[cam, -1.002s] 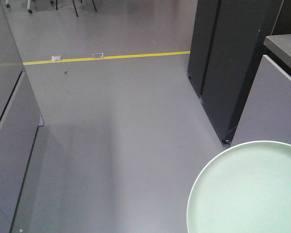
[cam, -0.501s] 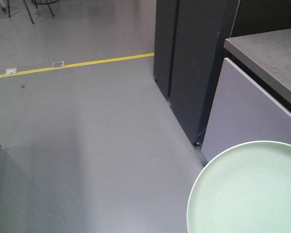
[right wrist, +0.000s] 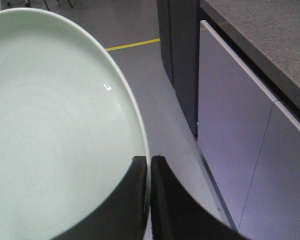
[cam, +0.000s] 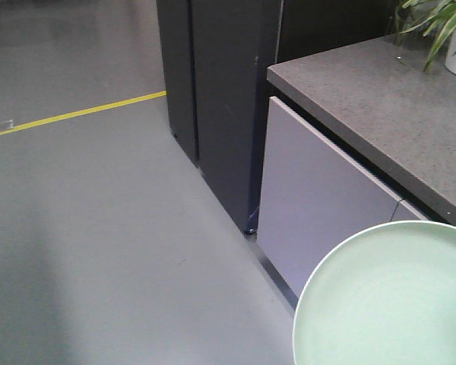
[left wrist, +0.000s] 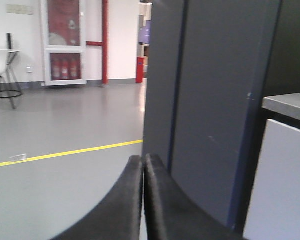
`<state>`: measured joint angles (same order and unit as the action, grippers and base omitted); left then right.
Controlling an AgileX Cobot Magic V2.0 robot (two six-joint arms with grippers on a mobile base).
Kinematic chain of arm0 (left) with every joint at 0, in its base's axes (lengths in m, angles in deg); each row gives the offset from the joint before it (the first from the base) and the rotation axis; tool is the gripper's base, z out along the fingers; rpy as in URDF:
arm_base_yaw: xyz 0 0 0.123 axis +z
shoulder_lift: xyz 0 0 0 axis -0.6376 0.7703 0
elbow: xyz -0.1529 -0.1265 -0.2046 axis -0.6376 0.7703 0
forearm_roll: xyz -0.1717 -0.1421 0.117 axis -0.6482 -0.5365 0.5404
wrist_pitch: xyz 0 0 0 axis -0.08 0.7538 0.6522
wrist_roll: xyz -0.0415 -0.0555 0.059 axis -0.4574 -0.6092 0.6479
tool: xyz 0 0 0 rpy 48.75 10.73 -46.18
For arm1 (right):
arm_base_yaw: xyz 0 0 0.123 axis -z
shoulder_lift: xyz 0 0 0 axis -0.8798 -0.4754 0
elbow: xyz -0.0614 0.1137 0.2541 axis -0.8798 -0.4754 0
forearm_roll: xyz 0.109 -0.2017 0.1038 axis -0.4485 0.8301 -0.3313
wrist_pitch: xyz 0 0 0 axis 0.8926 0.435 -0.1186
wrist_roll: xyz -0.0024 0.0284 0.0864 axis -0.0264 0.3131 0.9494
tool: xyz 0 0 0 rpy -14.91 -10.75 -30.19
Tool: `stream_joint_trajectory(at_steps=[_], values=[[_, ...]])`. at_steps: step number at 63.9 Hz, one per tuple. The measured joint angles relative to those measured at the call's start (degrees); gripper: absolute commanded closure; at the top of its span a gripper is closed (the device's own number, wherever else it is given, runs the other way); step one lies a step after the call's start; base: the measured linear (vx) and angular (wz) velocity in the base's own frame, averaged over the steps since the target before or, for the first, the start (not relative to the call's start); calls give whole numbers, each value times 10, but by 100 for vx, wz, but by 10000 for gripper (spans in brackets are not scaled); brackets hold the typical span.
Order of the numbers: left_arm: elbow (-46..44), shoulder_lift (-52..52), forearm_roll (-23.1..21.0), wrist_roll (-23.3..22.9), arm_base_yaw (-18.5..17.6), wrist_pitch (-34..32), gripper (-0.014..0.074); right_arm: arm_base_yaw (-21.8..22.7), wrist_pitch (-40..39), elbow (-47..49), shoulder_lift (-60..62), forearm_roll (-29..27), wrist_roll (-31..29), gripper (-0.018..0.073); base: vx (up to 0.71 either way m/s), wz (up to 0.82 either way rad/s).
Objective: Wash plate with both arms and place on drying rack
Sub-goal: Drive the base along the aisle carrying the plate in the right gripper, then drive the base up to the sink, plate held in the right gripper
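The pale mint-green plate [cam: 391, 304] fills the lower right of the front view and hangs above the grey floor. In the right wrist view the plate [right wrist: 55, 125] takes up the left side, and my right gripper [right wrist: 149, 161] is shut on its rim, one black finger on each face. My left gripper [left wrist: 143, 159] is shut with nothing between its fingers and points at the dark cabinet. Neither arm's gripper shows in the front view. The drying rack is out of view.
A tall dark cabinet [cam: 213, 91] stands ahead. To its right is a grey stone counter [cam: 380, 106] over pale lilac drawer fronts [cam: 319, 198]. A potted plant [cam: 441, 30] sits on the counter's far corner. A yellow floor line [cam: 76, 114] crosses the grey floor at the left.
The whole view has swung to the right: the yellow line and the dark cabinet slid left, more of the counter and drawer fronts shows, and the plant came into sight. The plate keeps its place in the frame.
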<state>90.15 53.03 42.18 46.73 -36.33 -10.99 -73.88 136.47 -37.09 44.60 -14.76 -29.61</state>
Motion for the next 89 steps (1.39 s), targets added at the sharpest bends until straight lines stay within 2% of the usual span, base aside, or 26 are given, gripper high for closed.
stream_joint_trajectory(at_steps=[89], values=[[0,0,0,0,0,0,602,0,0,0,0,0,0,561,11,-43]])
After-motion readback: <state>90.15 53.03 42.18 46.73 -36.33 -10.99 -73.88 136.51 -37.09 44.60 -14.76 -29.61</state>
